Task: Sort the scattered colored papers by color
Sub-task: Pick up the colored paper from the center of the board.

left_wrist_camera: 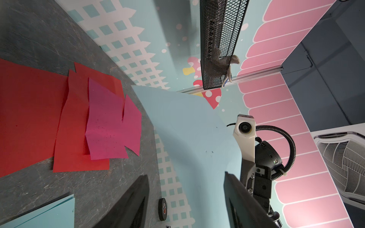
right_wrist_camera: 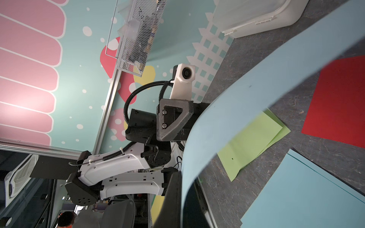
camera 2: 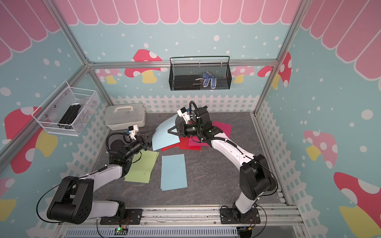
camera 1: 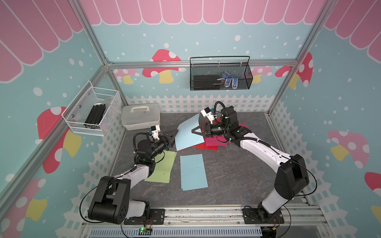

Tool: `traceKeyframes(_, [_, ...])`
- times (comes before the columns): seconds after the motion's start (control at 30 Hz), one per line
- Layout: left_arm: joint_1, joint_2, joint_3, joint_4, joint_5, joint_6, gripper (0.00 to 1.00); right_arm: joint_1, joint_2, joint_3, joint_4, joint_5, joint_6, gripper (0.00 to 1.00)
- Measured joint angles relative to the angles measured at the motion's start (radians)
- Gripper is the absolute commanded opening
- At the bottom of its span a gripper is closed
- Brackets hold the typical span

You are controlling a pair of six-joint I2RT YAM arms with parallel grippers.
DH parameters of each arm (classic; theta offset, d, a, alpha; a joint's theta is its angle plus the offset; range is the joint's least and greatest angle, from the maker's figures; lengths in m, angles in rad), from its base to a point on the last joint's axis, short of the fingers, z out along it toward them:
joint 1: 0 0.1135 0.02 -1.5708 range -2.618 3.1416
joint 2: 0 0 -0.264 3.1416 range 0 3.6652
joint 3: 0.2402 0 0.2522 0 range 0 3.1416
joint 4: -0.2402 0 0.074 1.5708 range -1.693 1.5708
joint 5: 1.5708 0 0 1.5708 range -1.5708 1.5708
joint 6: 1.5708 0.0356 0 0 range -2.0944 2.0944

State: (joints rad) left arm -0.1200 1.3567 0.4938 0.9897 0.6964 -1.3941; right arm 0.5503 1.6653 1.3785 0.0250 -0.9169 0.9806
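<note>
My right gripper (camera 1: 192,131) (right_wrist_camera: 181,197) is shut on one edge of a light blue paper (camera 1: 188,131) (right_wrist_camera: 256,79). It holds the sheet curled up off the table. The sheet's opposite edge (left_wrist_camera: 187,128) hangs between the jaws of my left gripper (camera 1: 174,136) (left_wrist_camera: 185,197), which stand open and apart from it. Red papers (camera 1: 207,146) (left_wrist_camera: 29,118) and magenta papers (camera 1: 214,141) (left_wrist_camera: 106,122) lie overlapped under the right wrist. A light blue sheet (camera 1: 192,172) lies flat at mid-table. Light green papers (camera 1: 162,168) (right_wrist_camera: 250,142) lie beside it, partly under my left arm.
A white lidded box (camera 1: 140,116) stands at the back left of the table. A black mesh basket (camera 1: 220,73) hangs on the back wall and a white wire basket (camera 1: 92,109) on the left wall. A roll of black tape (left_wrist_camera: 163,209) stands by the fence wall.
</note>
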Motion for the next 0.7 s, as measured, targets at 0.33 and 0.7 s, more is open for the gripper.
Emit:
traceKeyframes(0.33, [0.0, -0.001, 0.005, -0.027, 0.003, 0.008, 0.53, 0.006, 0.017, -0.022, 0.0, -0.001, -0.004, 0.0])
traceKeyframes(0.7, [0.0, -0.027, 0.042, -0.161, 0.021, 0.09, 0.41, 0.006, 0.017, -0.058, -0.064, -0.001, -0.047, 0.0])
